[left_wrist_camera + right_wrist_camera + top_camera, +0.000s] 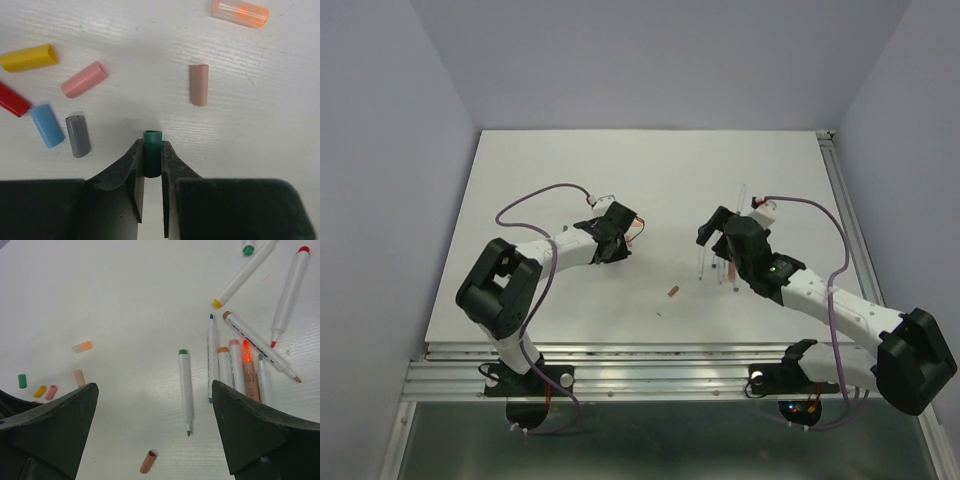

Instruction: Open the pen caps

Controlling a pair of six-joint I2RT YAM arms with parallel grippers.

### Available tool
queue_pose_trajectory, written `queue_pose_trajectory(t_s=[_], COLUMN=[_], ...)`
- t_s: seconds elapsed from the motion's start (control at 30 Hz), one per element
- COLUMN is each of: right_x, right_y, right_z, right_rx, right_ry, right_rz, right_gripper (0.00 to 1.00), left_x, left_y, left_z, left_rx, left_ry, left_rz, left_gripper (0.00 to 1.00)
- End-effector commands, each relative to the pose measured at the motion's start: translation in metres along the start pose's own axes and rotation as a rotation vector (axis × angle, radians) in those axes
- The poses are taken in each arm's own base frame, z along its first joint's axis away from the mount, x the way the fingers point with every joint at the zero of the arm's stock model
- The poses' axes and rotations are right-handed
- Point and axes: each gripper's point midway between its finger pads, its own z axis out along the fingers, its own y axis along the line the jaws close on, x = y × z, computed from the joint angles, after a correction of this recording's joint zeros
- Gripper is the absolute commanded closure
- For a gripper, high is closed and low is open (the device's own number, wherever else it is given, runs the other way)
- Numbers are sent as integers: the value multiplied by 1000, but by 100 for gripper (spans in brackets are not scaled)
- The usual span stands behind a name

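Note:
In the left wrist view my left gripper (152, 146) is shut on a green cap (152, 137), low over the table. Loose caps lie around it: yellow (28, 57), pink (84, 79), red (11, 99), blue (46, 125), grey (78, 135), beige (198, 84) and clear orange (239, 12). My right gripper (154, 385) is wide open and empty above an uncapped green pen (185, 390). A brown cap (148, 461) lies alone near it and also shows in the top view (672, 292). In the top view the left gripper (613, 243) and right gripper (720, 232) are apart.
Several uncapped white pens (240, 370) lie bunched to the right of the green pen, with more at the far right (290, 295). The table's metal rail (620, 372) runs along the near edge, and grey walls enclose the table.

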Motion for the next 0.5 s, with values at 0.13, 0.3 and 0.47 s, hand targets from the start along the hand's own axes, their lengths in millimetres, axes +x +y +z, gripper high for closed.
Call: queue_pose_trajectory(t_s=[0.13,0.3,0.47], right_x=[-15,-20,-29], right_y=[-21,-31,-30], right_z=[-6,-13,-20], right_rx=[88,124,113], right_ry=[-84,-106,-131], right_rz=[44,61,84], right_gripper=[0,0,0], left_x=[-27,-37,-51], left_y=[8,-2,-16], left_z=[-5,-16,-43], left_rx=[-117,-66,33], left_ry=[-57,-69,-99], left_rz=[-8,-3,-3], left_gripper=[61,53,50])
